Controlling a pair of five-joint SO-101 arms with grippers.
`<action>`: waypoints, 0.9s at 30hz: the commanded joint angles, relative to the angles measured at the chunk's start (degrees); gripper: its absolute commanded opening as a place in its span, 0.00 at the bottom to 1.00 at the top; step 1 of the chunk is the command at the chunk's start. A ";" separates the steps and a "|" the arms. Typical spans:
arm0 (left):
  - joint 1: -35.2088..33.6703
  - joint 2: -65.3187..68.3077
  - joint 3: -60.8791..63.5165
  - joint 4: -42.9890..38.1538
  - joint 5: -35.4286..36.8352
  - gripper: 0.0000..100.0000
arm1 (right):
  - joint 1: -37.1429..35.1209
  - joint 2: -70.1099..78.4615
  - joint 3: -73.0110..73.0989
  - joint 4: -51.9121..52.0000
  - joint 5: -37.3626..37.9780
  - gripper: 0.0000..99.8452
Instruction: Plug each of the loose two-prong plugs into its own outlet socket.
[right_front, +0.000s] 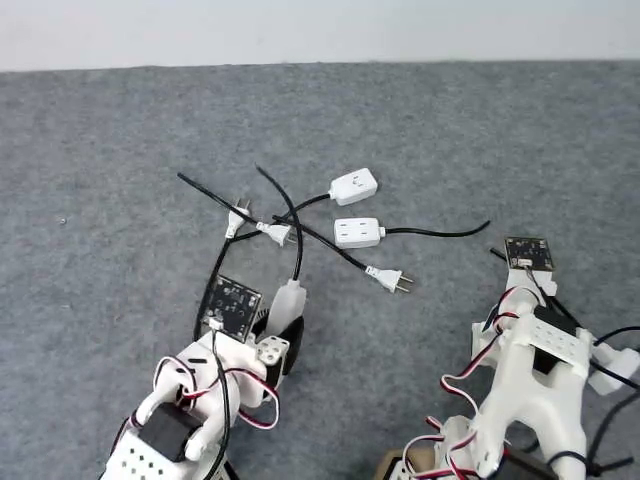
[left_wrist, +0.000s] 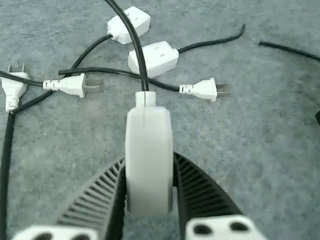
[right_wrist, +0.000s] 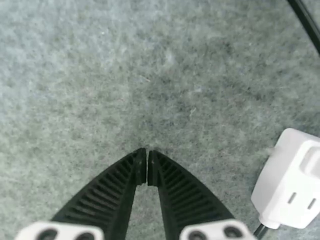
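My left gripper (left_wrist: 148, 167) is shut on a white outlet socket (left_wrist: 148, 140) whose black cord runs away over the carpet; in the high view this gripper (right_front: 284, 328) sits at the lower left with the socket (right_front: 287, 298) sticking out ahead. Beyond it lie two more white sockets (right_front: 353, 185) (right_front: 357, 232) and three loose two-prong plugs (right_front: 238, 218) (right_front: 277, 234) (right_front: 390, 280) among crossed black cords. My right gripper (right_wrist: 147, 167) is shut on nothing just above bare carpet, with another white socket (right_wrist: 290, 182) close beside it.
Grey carpet (right_front: 120, 150) covers the table up to a pale wall at the back. The right arm (right_front: 535, 380) stands at the lower right, with a black cord end (right_front: 485, 226) lying ahead of it. A wide bare stretch lies at the far left.
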 joint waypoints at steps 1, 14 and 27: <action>0.35 -0.79 -0.31 -1.58 0.97 0.02 | -0.75 -1.27 -0.35 -0.92 0.62 0.01; -0.79 33.41 -12.18 -8.44 0.97 0.02 | -0.75 -1.27 -0.35 -0.92 0.44 0.01; -0.79 71.91 -28.70 -10.81 10.37 0.11 | -0.75 -1.27 -0.35 -0.92 0.53 0.01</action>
